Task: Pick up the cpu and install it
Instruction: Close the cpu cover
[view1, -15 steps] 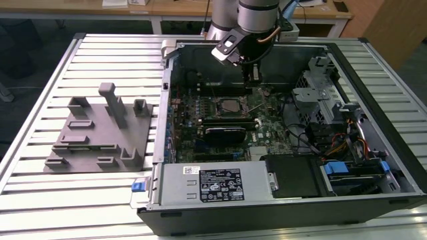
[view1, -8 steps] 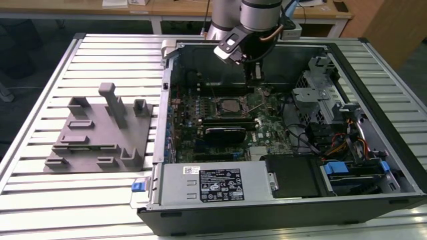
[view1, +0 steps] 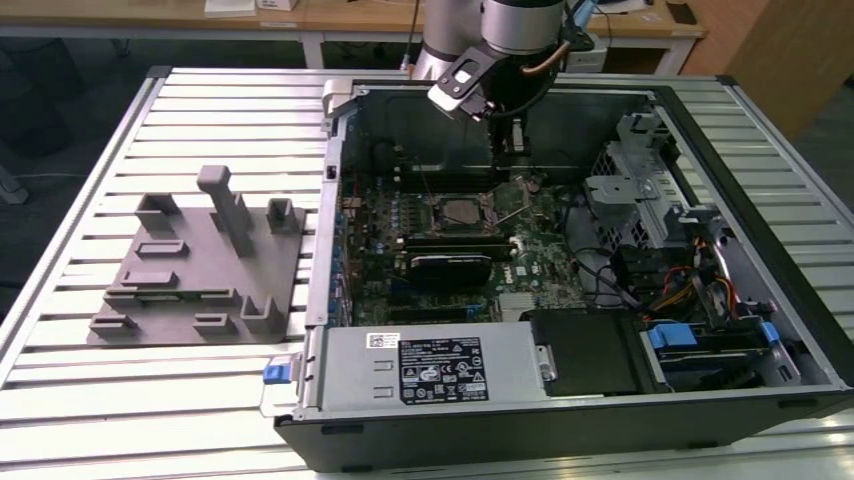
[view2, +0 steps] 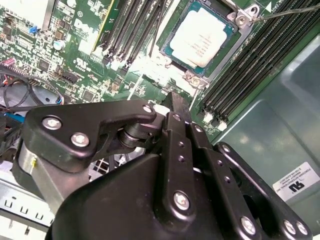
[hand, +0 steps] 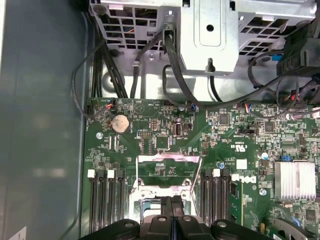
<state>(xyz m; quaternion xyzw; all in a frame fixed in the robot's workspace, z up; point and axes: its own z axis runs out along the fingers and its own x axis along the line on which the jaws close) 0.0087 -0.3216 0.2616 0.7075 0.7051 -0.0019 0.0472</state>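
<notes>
As the exterior view sees it, the gripper (view1: 509, 150) is hanging point-down inside the open case (view1: 334, 130), close under the case's 12 o'clock wall. In the first wrist view its fingers (hand: 165, 220) are pressing together, with only a hairline seam between them; what they might be pinching, I cannot tell.

Room is tight. The drive cage (view1: 641, 180) is crowding in at 3 o'clock of the gripper, with cables (view1: 601, 270) trailing below it. A dark card (view1: 454, 265) is lying at 6 o'clock of the cpu, and the power supply (view1: 427, 370) is closing off the case's 6 o'clock edge. The widest free space is lying straight above the board. Outside, at 9 o'clock of the case, a grey fixture (view1: 200, 265) is sitting on the slatted table (view1: 80, 420), well apart.

The cpu (view1: 461, 210) is resting flat in its socket, at about 7 o'clock of the gripper and near it. In the second wrist view the cpu (view2: 202, 37) is showing a pale, shiny square top with a thin blue-green rim, level and square to the socket, with memory slots (view2: 250, 65) running alongside. The load plate (hand: 167, 162) is standing open just beside the fingers.
</notes>
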